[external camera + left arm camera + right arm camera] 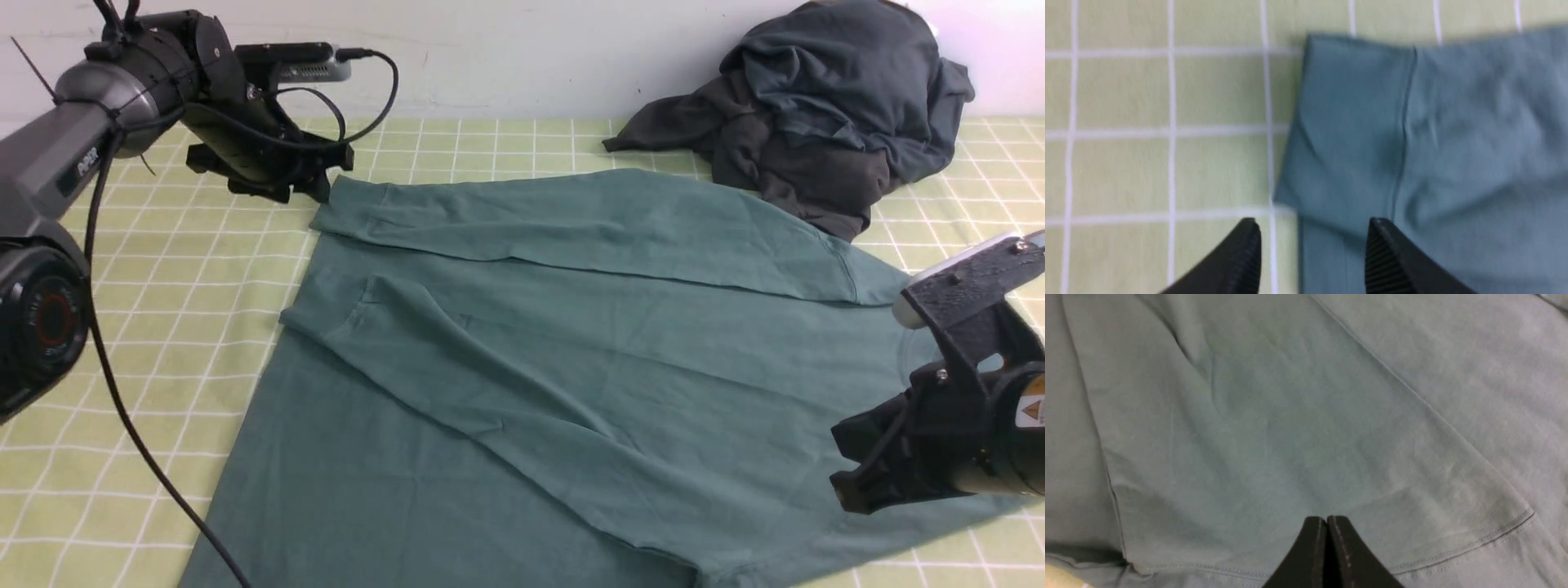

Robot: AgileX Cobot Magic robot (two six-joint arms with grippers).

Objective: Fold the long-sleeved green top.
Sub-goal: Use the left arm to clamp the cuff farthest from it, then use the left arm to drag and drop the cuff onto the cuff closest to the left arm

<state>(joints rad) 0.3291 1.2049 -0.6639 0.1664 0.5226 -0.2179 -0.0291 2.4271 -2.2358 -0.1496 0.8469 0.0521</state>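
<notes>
At the upper left of the front view the left gripper hangs with its jaws parted and empty just off the cuff of the far sleeve, over the checked tablecloth. The green long-sleeved top lies flat across the middle of the frame with both sleeves laid over its body, but the far sleeve's fold is still being adjusted, while the body has yet to be folded over, as far as I can judge. Past the dark clothes heap at the upper right, the right gripper hovers clenched on nothing over the top's lower right part.
</notes>
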